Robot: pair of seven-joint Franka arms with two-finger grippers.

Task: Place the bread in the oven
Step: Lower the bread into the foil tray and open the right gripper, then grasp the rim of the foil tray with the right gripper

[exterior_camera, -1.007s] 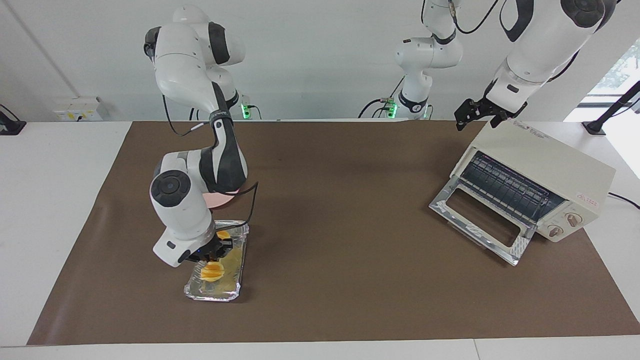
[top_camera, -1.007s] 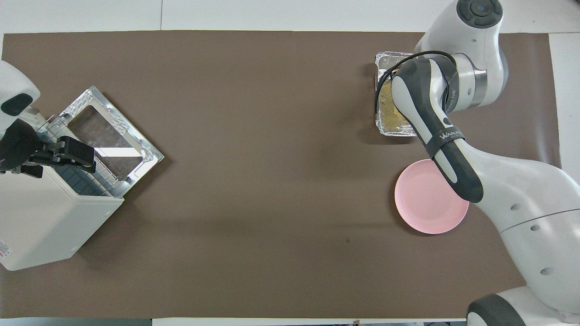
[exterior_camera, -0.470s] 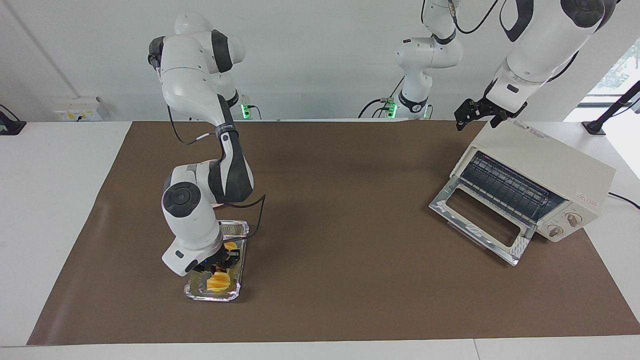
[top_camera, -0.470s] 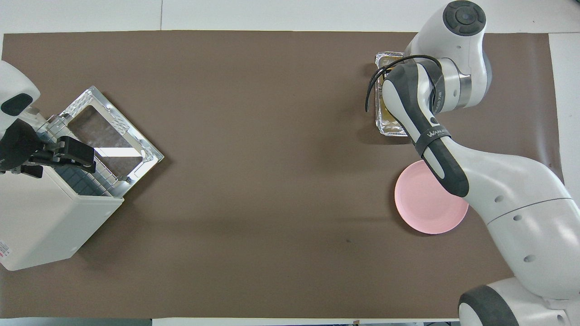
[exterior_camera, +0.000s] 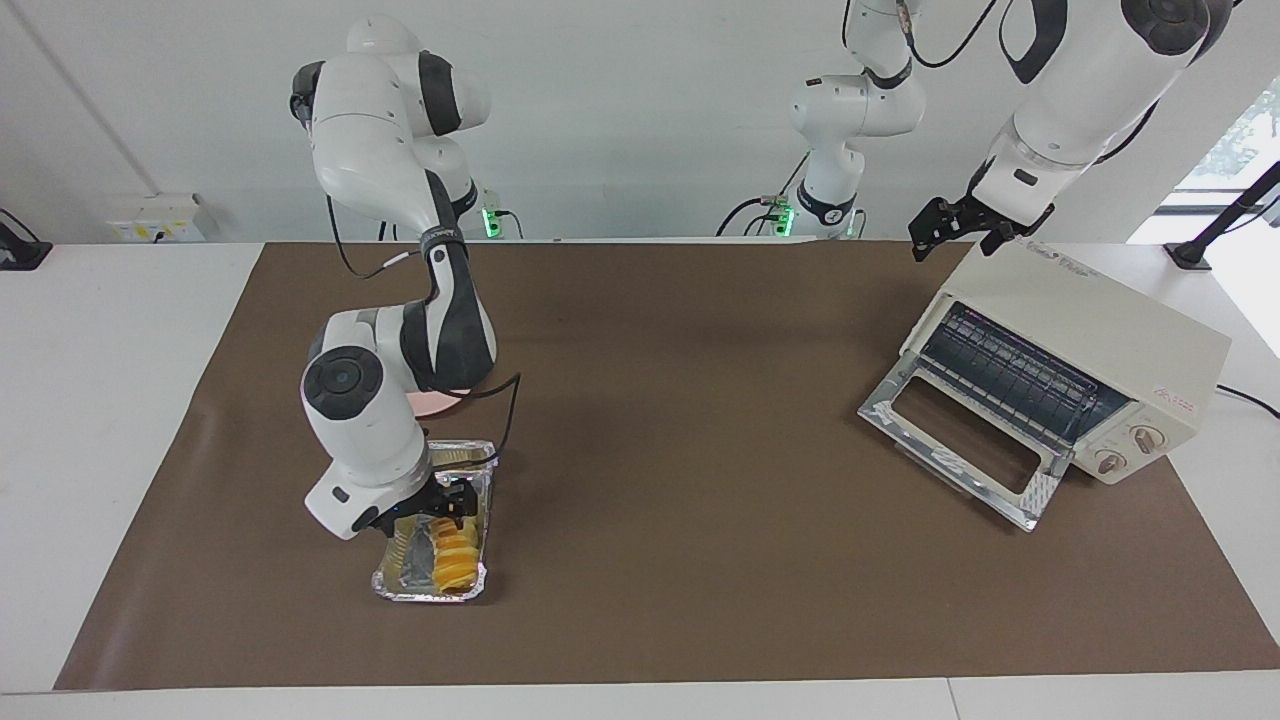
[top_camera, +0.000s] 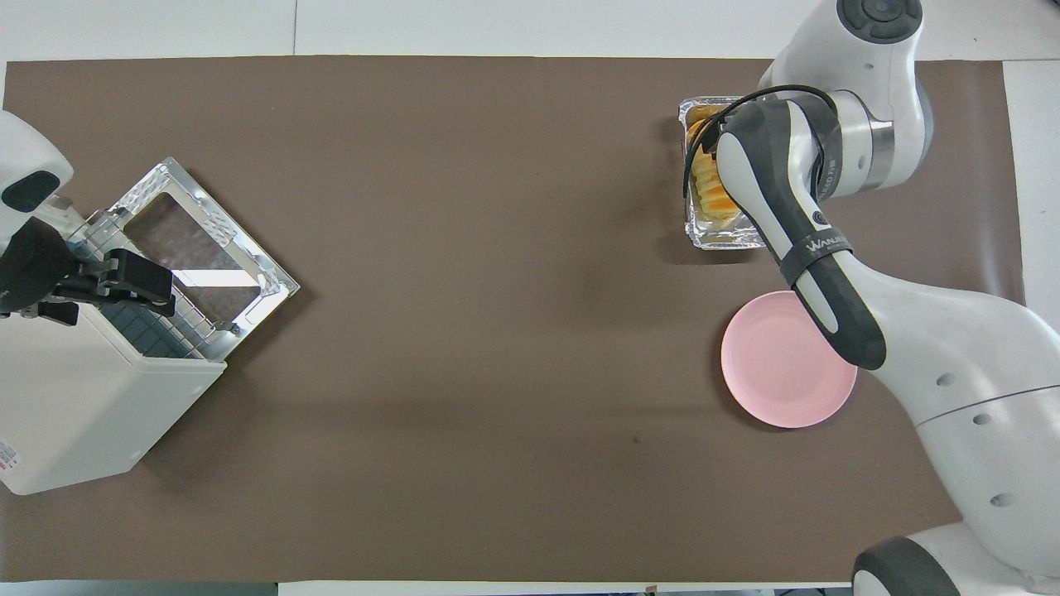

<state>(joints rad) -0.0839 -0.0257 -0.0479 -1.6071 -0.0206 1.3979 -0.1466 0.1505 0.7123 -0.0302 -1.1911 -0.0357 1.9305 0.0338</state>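
Facing view shows my right gripper (exterior_camera: 440, 503) low over the foil tray (exterior_camera: 478, 580), at the end of the bread (exterior_camera: 455, 562) nearer the robots; the bread lies in that tray, and I cannot tell whether my fingers are parted or closed on it. My left gripper (exterior_camera: 955, 228) waits above the toaster oven (exterior_camera: 1090, 330), whose glass door (exterior_camera: 955, 440) hangs open, leaving, I judge, the wire rack (exterior_camera: 1010, 372) clear to receive the loaf.

We see a yellow-orange ridged bread (exterior_camera: 455, 560) in a silver foil tray (exterior_camera: 478, 580), a pink plate (top_camera: 778, 381) beside it, on the brown surface (exterior_camera: 680, 400).
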